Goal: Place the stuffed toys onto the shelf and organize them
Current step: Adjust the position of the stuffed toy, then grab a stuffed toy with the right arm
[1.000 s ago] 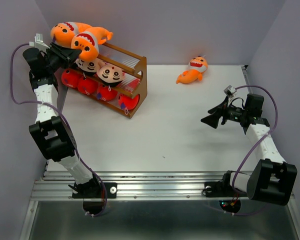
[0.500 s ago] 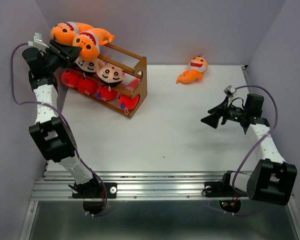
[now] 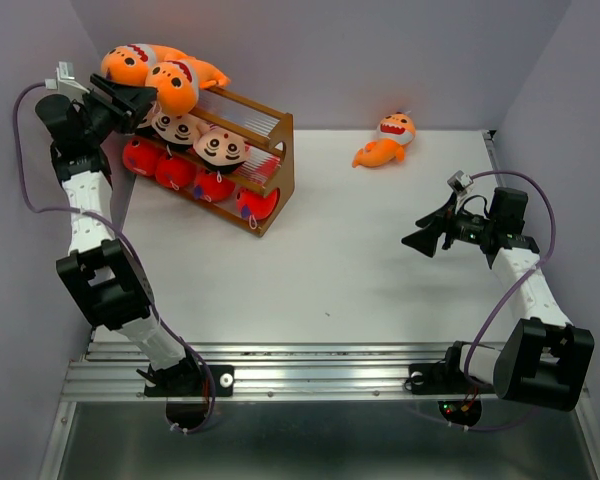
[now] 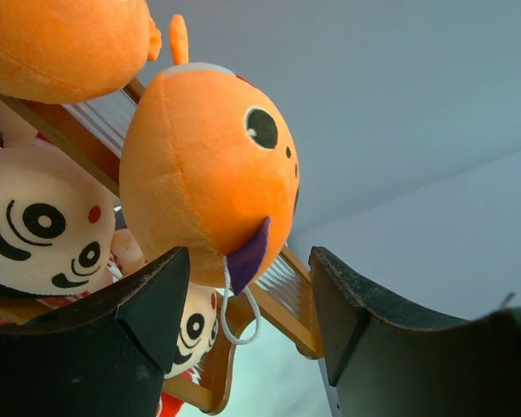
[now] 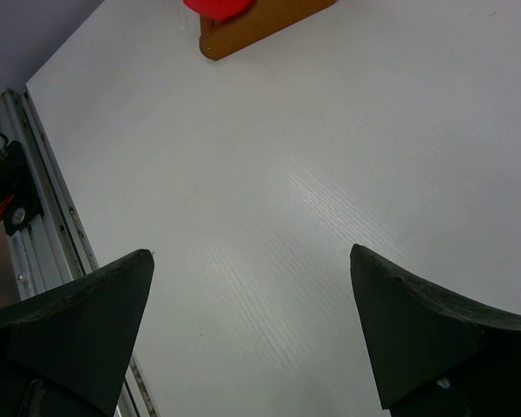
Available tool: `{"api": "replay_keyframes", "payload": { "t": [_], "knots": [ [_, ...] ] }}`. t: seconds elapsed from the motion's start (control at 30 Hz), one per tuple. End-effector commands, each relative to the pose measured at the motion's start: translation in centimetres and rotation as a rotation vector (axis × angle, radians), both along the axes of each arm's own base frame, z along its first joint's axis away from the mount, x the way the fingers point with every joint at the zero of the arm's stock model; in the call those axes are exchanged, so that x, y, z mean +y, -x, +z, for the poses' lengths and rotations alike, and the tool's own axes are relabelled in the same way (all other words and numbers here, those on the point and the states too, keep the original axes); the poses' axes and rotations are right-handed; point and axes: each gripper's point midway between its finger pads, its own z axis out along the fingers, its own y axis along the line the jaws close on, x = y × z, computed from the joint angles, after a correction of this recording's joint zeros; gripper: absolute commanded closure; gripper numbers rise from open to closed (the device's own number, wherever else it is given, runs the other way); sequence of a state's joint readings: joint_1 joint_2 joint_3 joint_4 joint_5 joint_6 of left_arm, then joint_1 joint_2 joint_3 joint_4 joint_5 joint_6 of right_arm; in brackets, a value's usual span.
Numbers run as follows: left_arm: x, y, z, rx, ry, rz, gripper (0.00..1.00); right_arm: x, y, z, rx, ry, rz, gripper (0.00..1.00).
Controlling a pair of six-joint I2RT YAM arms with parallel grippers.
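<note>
A white counter (image 3: pixel 380 260) sits boxed in by plain pale lavender walls (image 3: pixel 380 60) on the left, right and far sides. A ribbed metal rail (image 3: pixel 320 372) runs along its near edge.

The toys (image 3: pixel 170 85) are soft matt plush. The shelf (image 3: pixel 283 160) is smooth brown wood. The table (image 3: pixel 330 260) is matt white, and the left gripper (image 4: pixel 247 259) is matt black plastic.

Orange sharks (image 3: pixel 172 85) with white toothy mouths, red sharks (image 3: pixel 212 185), black-haired pale-faced boys (image 3: pixel 221 148), brown shelf (image 3: pixel 285 160), white table (image 3: pixel 360 270).
</note>
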State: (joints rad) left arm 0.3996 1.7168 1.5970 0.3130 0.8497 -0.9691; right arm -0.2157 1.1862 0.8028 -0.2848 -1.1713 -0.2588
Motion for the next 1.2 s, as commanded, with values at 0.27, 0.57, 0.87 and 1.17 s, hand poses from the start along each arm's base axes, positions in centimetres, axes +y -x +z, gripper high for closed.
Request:
{"api": "replay_keyframes", "payload": {
  "t": [0.27, 0.57, 0.87, 1.17],
  "knots": [
    [-0.6, 2.7, 4.6, -0.146, -0.055, -0.01, 0.3, 0.1, 0.2, 0.2, -0.023, -0.006, 0.021, 0.0],
    [1.1, 4.2, 5.3, -0.154, -0.093, 0.062, 0.01, 0.1, 0.4, 0.3, -0.027, -0.004, 0.023, 0.0],
    [-0.3, 9.0, 8.3, -0.234, -0.25, 0.124, 0.01, -0.1, 0.3, 0.4, -0.045, 0.022, 0.007, 0.0],
    [-6.6, 18.5, 4.7, -0.366, -0.507, 0.153, 0.01, -2.9, -3.5, 1.1, 0.012, 0.11, -0.203, 0.0]
  ]
}}
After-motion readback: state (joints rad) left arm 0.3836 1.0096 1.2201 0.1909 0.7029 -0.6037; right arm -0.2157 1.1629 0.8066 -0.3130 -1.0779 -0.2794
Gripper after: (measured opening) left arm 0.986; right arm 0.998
